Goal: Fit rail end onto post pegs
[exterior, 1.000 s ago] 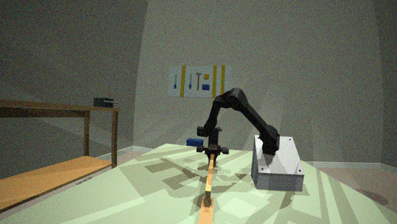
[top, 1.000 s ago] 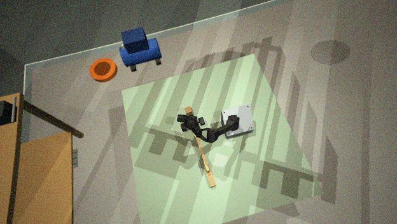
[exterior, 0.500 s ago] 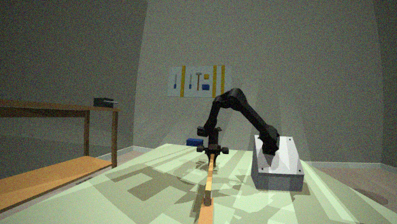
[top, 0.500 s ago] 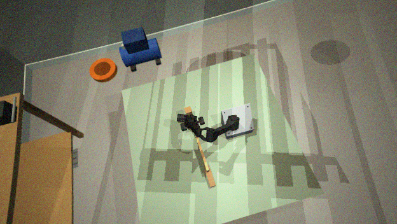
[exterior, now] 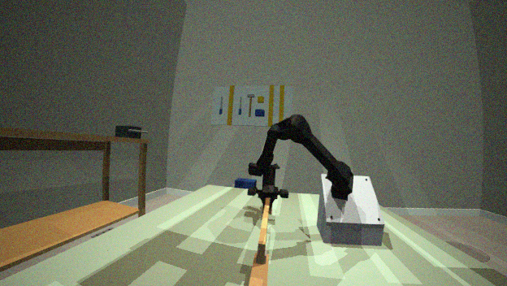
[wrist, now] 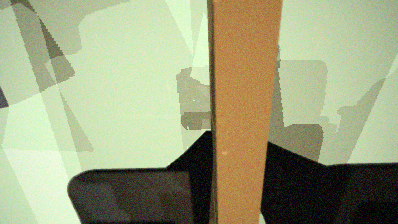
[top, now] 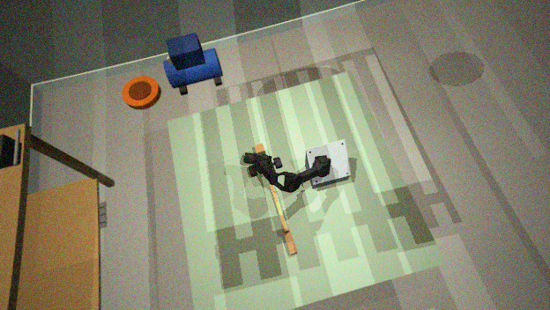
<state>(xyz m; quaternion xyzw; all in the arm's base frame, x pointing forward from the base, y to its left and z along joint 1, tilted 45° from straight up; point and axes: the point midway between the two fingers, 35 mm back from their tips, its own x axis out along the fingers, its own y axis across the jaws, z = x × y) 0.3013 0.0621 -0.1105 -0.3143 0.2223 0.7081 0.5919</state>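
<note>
The long wooden rail [top: 278, 204] [exterior: 264, 227] [wrist: 246, 75] runs from under my gripper to a low wooden block [top: 291, 246] [exterior: 258, 277]. The rail's far end overlaps that block's inner end; the bracket is too small to make out. My gripper [top: 264, 164] [exterior: 268, 201] [wrist: 224, 135] is shut on the rail close to its other end, with one black finger on each side. A short wooden piece [top: 259, 148], apparently the post, shows just past the gripper. The pegs, the holes and any gap between rail and post are hidden. I cannot tell if the rail is exactly level.
The arm's white and grey base box [top: 337, 160] [exterior: 353, 234] stands to the right of the rail. A wooden shelf unit [top: 62, 229] [exterior: 61, 227] is at the left. A blue machine [top: 194, 70] [exterior: 245, 183] and an orange ring [top: 128, 98] are beyond the table.
</note>
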